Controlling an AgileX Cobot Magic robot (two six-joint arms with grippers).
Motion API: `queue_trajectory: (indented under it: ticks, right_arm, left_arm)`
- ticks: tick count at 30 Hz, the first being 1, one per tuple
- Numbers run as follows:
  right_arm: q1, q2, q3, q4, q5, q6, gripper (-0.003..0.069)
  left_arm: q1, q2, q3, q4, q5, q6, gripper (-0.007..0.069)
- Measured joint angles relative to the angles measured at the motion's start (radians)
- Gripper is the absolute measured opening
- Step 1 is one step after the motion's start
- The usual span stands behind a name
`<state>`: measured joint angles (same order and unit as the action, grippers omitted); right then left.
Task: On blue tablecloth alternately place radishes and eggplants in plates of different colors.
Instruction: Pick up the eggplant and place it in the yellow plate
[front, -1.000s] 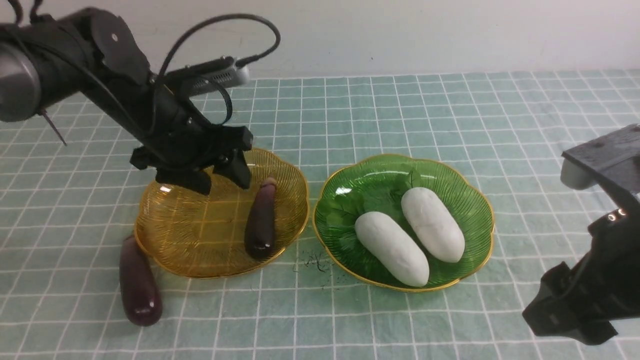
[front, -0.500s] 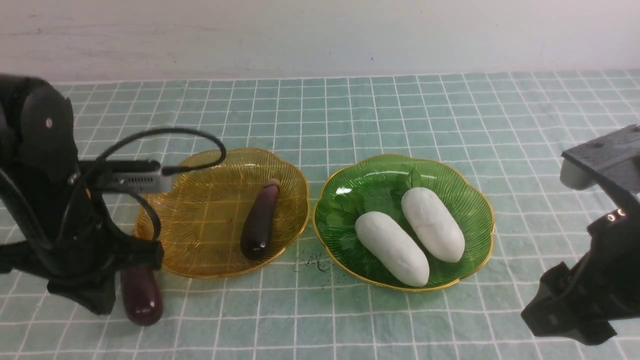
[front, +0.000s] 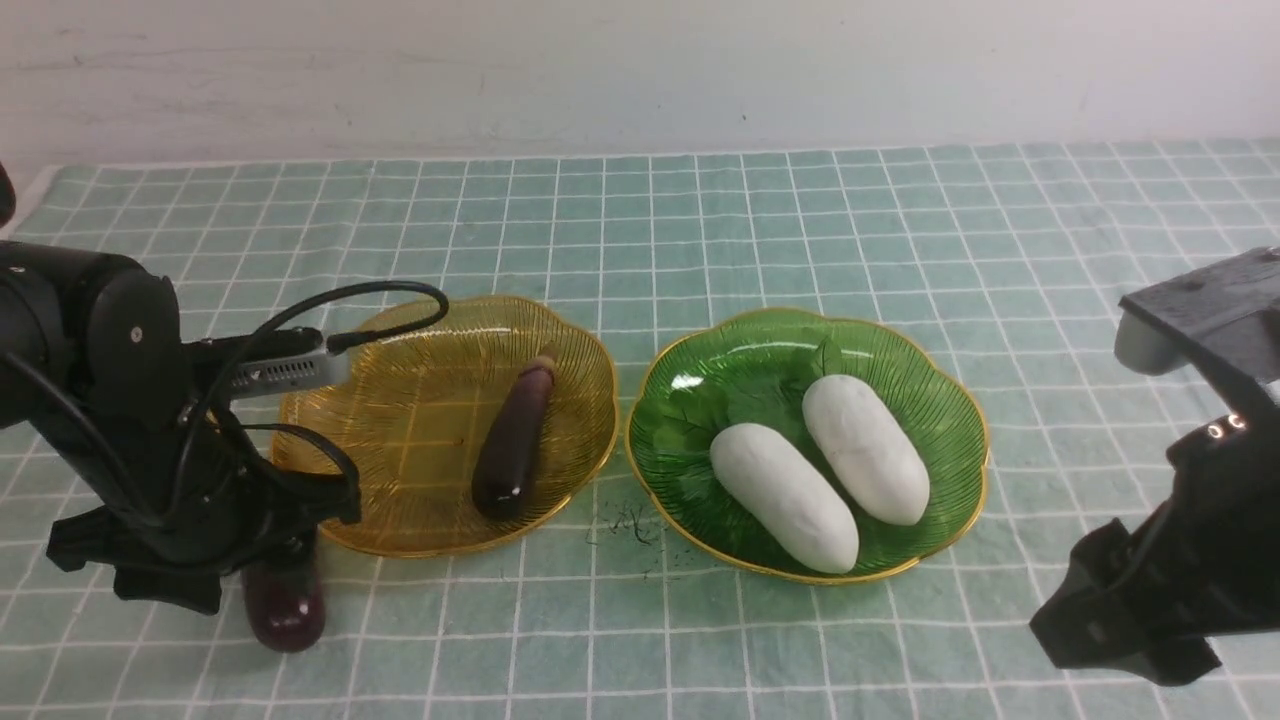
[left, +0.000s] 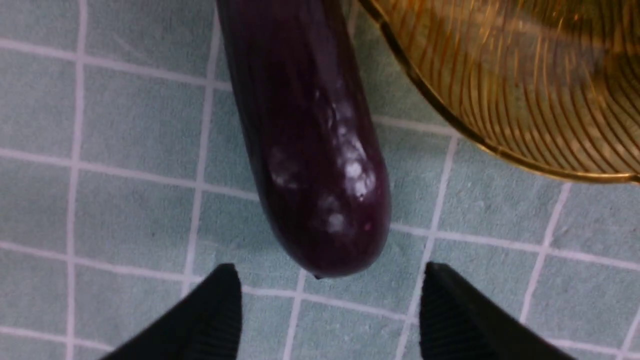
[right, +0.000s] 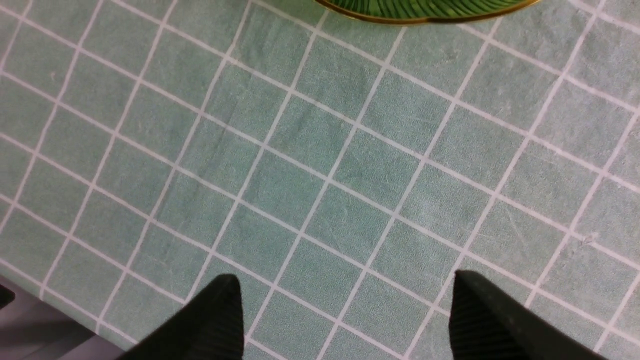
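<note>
Glossy eggplants (front: 512, 435), matte white radishes (front: 865, 448), translucent ribbed gold-rimmed plates (front: 400, 430), a soft matte cloth tablecloth (front: 700, 230).

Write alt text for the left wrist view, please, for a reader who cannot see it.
A dark purple eggplant lies on the blue tablecloth, its rounded end just beyond the open left pincer. An amber plate with a gold rim curves beside it.

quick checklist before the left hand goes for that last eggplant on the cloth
Left hand open: ok, fingers apart.
Loose eggplant between the fingers: not ok, only its round end nears the gap.
Loose eggplant clear of yellow plate rim: cannot tell.
Room in yellow plate: ok, one eggplant lies toward its right side.
Both radishes in green plate: ok.
Right hand out of the way: ok, open over bare cloth.
</note>
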<state>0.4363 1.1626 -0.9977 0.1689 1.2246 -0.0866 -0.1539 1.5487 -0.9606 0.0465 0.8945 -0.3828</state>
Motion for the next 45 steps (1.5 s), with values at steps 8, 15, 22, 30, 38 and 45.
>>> queue_trajectory:
  ticks: [8, 15, 22, 30, 38, 45]
  right_arm:
    - [0.0, 0.0, 0.0, 0.01, 0.0, 0.0, 0.05]
    - [0.0, 0.0, 0.0, 0.017, 0.0, 0.0, 0.0499]
    - [0.0, 0.0, 0.0, 0.019, -0.001, 0.0, 0.0499]
    - [0.0, 0.0, 0.0, 0.019, -0.006, 0.0, 0.0499]
    - [0.0, 0.0, 0.0, 0.019, -0.01, -0.015, 0.0498]
    - [0.0, 0.0, 0.0, 0.02, -0.012, -0.019, 0.0498]
  left_arm:
    - [0.0, 0.012, 0.0, 0.008, -0.057, -0.002, 0.0552]
    - [0.0, 0.118, 0.0, 0.004, -0.06, -0.024, 0.0552]
    - [0.0, 0.203, 0.0, 0.013, -0.014, -0.026, 0.0507]
    - [0.0, 0.206, 0.0, 0.103, -0.004, -0.042, 0.0338]
    - [0.0, 0.126, 0.0, 0.234, 0.147, -0.076, 0.0338]
    - [0.0, -0.04, -0.09, 0.296, 0.308, -0.076, 0.0338]
